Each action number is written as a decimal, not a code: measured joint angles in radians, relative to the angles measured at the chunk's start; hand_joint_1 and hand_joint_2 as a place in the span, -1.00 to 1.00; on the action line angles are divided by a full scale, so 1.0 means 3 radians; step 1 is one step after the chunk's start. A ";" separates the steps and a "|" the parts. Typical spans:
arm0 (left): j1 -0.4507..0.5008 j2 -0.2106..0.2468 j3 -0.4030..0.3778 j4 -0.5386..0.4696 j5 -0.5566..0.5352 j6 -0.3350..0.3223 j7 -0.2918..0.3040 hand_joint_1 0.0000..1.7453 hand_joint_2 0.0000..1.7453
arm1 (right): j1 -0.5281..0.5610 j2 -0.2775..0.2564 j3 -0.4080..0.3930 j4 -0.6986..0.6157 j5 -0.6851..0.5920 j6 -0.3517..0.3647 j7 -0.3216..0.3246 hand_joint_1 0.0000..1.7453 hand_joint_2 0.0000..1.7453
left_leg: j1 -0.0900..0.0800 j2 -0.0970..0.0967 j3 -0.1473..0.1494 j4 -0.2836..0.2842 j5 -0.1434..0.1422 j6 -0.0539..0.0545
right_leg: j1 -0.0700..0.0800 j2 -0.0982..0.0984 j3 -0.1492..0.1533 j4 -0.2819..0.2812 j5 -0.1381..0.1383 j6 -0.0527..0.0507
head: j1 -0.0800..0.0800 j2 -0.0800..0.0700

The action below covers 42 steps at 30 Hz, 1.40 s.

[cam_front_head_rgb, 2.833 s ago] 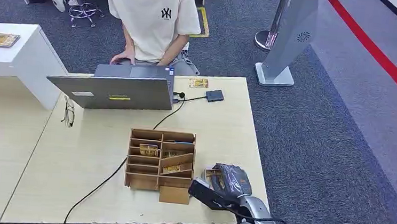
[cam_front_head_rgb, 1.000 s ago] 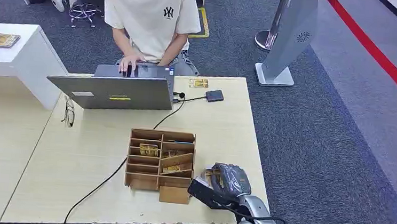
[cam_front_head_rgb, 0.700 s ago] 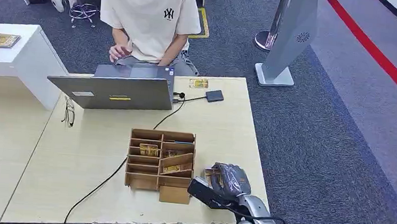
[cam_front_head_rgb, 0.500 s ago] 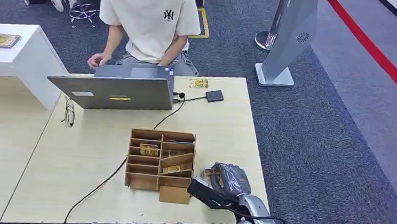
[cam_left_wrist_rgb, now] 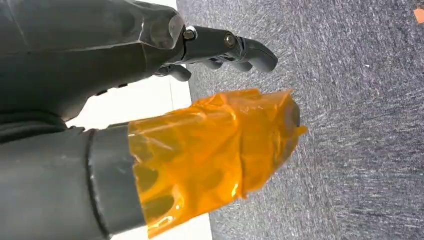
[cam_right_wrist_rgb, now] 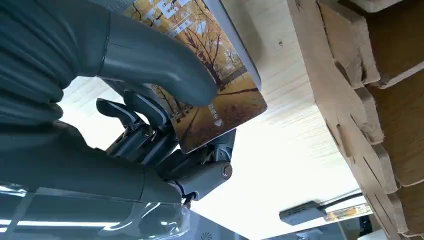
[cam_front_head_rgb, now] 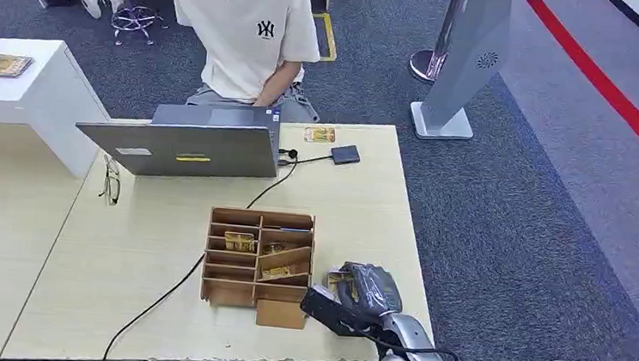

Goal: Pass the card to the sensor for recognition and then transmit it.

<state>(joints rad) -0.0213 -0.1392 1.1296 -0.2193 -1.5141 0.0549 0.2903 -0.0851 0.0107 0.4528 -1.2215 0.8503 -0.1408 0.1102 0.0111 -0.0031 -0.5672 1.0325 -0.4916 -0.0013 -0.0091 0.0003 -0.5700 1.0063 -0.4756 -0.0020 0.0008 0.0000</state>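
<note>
A wooden divided box is sitting on the table, holding cards in several compartments. The right hand is pinching a card just beside the box. The left hand is hanging over carpet, fingers apart, holding nothing.

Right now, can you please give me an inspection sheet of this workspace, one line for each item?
Surface: light wood table, no spills seen.
Job's things: card held in the right hand; sensor at the far edge; wooden box with more cards in it.
Clutter: laptop, glasses, another card beside the sensor.
Hands: right hand grips the card just right of the box; left hand holds nothing, over carpet.
Cables: black cable crosses the table from the laptop side to the near edge.
Surroundings: person seated behind the laptop; grey stand; red barrier belt.
</note>
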 joint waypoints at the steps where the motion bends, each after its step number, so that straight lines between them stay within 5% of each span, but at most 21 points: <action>1: 0.0000 0.0000 0.0000 0.0000 -0.0001 0.0000 0.0000 -1.00 -1.00 | 0.0000 0.0000 0.0000 0.0000 -0.0001 0.0000 0.0000 1.00 1.00 | 0.0000 0.0000 0.0000 0.0000 0.0000 0.0000 | 0.0000 0.0000 0.0000 0.0000 0.0000 0.0000 | 0.0000 0.0000; 42: 0.0000 -0.0003 0.0001 0.0000 -0.0031 0.0017 0.0001 -1.00 -1.00 | -0.0006 0.0001 0.0000 0.0006 -0.0003 0.0003 -0.0010 1.00 1.00 | 0.0000 0.0000 0.0000 0.0000 0.0001 -0.0001 | 0.0000 0.0000 0.0001 0.0000 0.0000 0.0000 | 0.0000 0.0000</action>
<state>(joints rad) -0.0213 -0.1400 1.1299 -0.2193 -1.5232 0.0599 0.2907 -0.0869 0.0111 0.4528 -1.2196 0.8495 -0.1400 0.1072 0.0111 -0.0031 -0.5671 1.0325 -0.4913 -0.0017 -0.0091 0.0003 -0.5698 1.0064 -0.4755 -0.0020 0.0008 0.0000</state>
